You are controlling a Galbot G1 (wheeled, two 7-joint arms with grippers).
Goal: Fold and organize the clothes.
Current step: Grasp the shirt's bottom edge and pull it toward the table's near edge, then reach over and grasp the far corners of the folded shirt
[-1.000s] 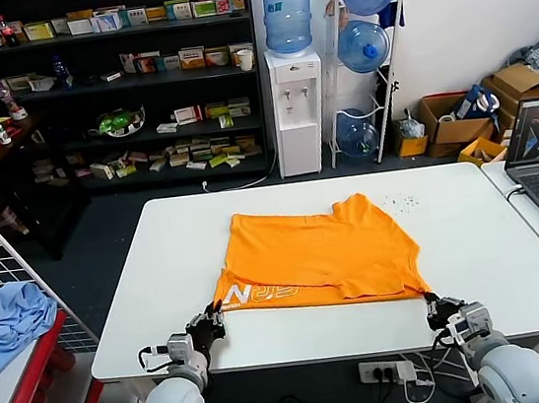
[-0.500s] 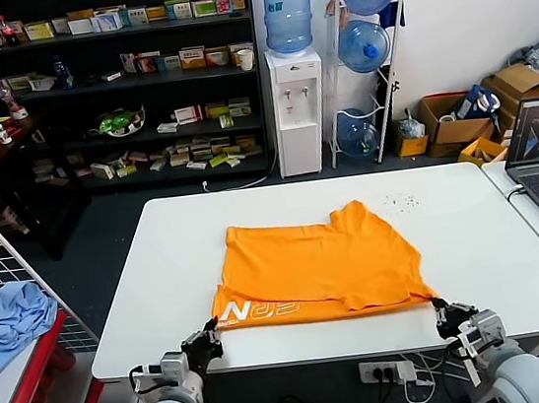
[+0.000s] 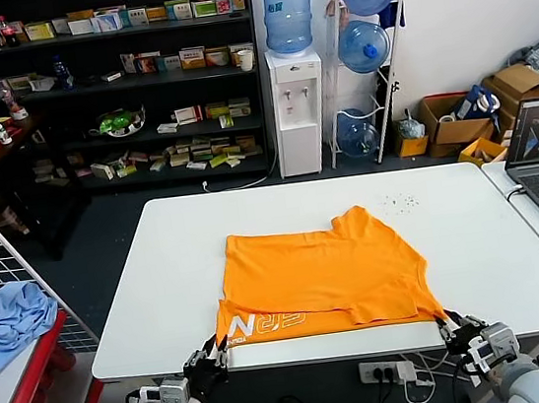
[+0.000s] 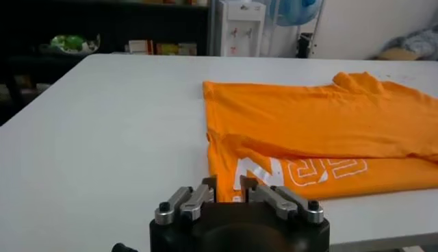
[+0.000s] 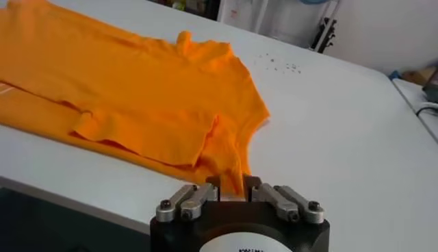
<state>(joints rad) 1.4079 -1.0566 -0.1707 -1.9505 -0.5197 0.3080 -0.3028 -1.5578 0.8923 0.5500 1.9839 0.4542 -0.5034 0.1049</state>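
White block letters run along the near fold of the orange T-shirt (image 3: 324, 279); only an "N" reads clearly. The shirt lies folded on the white table (image 3: 160, 275), its front edge at the table's near edge. The left gripper (image 4: 228, 190) and right gripper (image 5: 233, 186) each have their fingers closed on a near corner of the shirt.

T-shirt (image 3: 324, 274) reads "N" (remaining lettering unreadable).
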